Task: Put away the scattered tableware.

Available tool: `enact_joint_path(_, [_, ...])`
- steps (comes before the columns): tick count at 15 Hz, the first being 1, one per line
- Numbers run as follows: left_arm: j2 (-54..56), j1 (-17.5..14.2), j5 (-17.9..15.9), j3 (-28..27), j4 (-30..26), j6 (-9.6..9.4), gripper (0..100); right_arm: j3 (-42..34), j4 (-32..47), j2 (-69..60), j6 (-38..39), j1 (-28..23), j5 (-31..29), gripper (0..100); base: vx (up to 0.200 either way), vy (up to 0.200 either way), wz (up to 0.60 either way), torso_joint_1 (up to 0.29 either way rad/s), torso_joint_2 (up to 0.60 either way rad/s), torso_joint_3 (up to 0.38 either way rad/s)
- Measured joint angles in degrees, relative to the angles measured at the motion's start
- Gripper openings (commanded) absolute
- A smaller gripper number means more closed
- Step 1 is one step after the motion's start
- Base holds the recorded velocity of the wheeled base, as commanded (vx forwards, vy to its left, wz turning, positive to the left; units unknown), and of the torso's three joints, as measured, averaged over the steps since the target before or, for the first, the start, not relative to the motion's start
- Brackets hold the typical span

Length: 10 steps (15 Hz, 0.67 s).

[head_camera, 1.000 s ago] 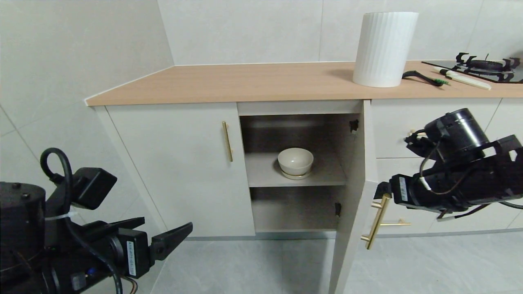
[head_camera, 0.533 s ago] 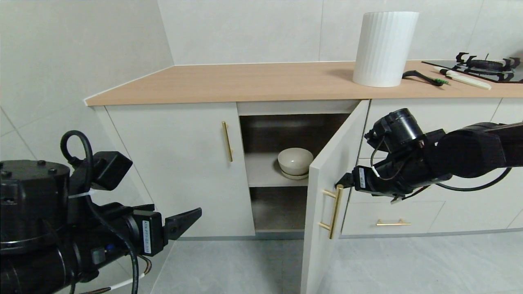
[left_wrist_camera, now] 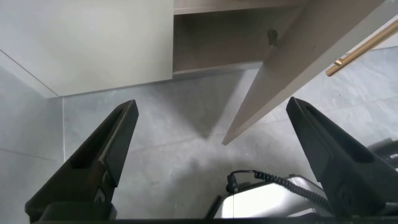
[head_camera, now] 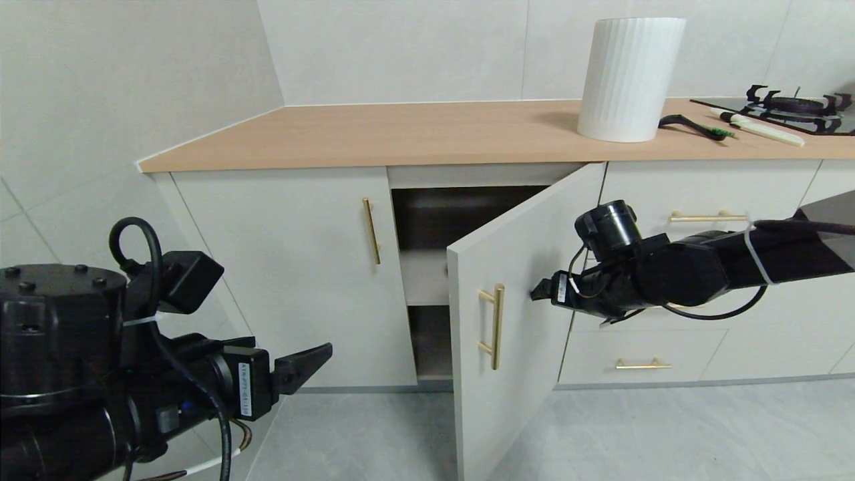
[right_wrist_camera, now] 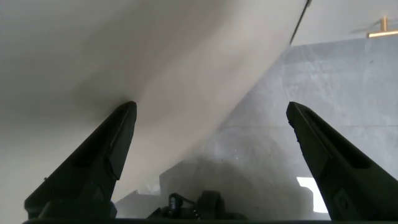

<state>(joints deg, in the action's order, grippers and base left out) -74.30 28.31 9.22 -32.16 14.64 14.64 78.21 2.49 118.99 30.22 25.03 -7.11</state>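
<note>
From the head view, my right gripper (head_camera: 538, 292) sits at the outer face of the half-open cabinet door (head_camera: 514, 267), just beside its gold handle (head_camera: 493, 326). The door covers most of the opening, so a strip of the shelf (head_camera: 424, 277) is all I can make out inside. My left gripper (head_camera: 314, 357) hangs low, out in front of the closed left door (head_camera: 287, 267) and well apart from it. Up on the countertop (head_camera: 401, 133), a black-handled utensil (head_camera: 688, 124) and a white utensil (head_camera: 761, 129) lie between the white ribbed container (head_camera: 628, 80) and the gas stove (head_camera: 795, 107).

In the left wrist view, my left gripper (left_wrist_camera: 212, 106) has its jaws spread wide with nothing between them. Past them I see grey floor tiles (left_wrist_camera: 168, 143), the lower edge of the cabinet door (left_wrist_camera: 311, 68) and its gold handle (left_wrist_camera: 367, 46).

In the right wrist view, my right gripper (right_wrist_camera: 211, 107) also has its jaws spread wide, holding nothing. The pale face of the cabinet door (right_wrist_camera: 124, 56) looms close ahead; I cannot tell whether a fingertip touches it. Beside it are floor tiles (right_wrist_camera: 323, 112) and a drawer handle (right_wrist_camera: 380, 31).
</note>
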Motion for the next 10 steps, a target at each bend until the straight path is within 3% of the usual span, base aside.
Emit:
enact_joint_path(9, [-0.2,0.0,-0.1,0.2,-0.1,0.02,100,-0.1,-3.1,1.4,1.4,0.3,-1.7,100,0.000,0.000,0.00,0.000,0.00,0.000])
enact_joint_path(10, [-0.2,0.0,-0.1,0.2,-0.1,0.02,100,-0.1,-3.5,1.6,1.5,0.3,-2.3,100,0.200,0.000,0.00,0.007,0.00,0.002])
